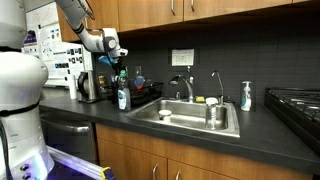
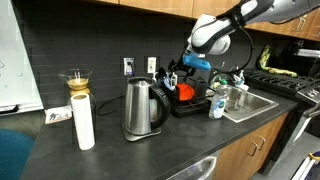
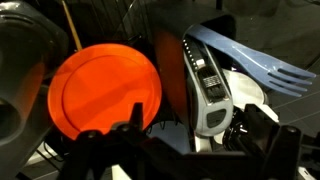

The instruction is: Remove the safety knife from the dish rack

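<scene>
Black open-frame dish rack (image 2: 197, 108) stands on the dark worktop (image 2: 150, 152), between the steel kettle (image 2: 143, 108) and the steel sink (image 1: 185, 126) — confirmed in both exterior views.

Contents, per the wrist view: an orange plate (image 3: 105, 85) set on edge, a blue plastic fork (image 3: 255, 62), a white item below the fork (plate or bowl, cannot tell which), and the safety knife (image 3: 207, 88). The knife has a grey-and-black body with a white end and stands tilted in the rack, just beside the orange plate. The fork's tines reach out past its upper end.

End effector (image 3: 190, 135) hovers over the rack with jaws spread wide, gripping nothing — its dark fingers (image 3: 133, 120) sit to either side of the knife, no contact visible. In an exterior view the end effector (image 1: 119, 62) hangs above the rack, pointing down. A bottle (image 1: 123, 97) stands on the worktop just beside the rack.
</scene>
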### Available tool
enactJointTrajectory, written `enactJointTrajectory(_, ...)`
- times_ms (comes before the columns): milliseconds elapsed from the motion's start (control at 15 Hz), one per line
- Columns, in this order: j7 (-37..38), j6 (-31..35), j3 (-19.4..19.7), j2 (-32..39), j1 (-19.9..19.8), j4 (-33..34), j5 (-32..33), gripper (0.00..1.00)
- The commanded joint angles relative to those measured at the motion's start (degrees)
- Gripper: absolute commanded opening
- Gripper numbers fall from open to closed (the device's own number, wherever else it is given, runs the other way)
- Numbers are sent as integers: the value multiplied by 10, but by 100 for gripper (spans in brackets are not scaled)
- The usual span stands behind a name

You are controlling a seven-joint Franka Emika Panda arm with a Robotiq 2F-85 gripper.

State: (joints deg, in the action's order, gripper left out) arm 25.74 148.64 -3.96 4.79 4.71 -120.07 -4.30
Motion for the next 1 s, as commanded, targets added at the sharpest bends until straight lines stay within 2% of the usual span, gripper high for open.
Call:
enactJointTrajectory(0, 16, 16, 3, 12, 5, 9, -1, 100)
enactJointTrajectory(67, 21, 19, 4, 15, 6, 10, 2, 100)
enactJointTrajectory(133, 24, 21, 4, 17, 7, 10, 4, 94)
enactJointTrajectory(200, 25, 23, 4, 19, 7, 11, 4, 75)
enactJointTrajectory(667, 35, 35, 5, 23, 16, 12, 6, 22)
enactJointTrajectory(733, 39, 35, 5, 22, 18, 12, 7, 18)
enactJointTrajectory(933, 49, 27, 6, 14, 21, 8, 20, 18)
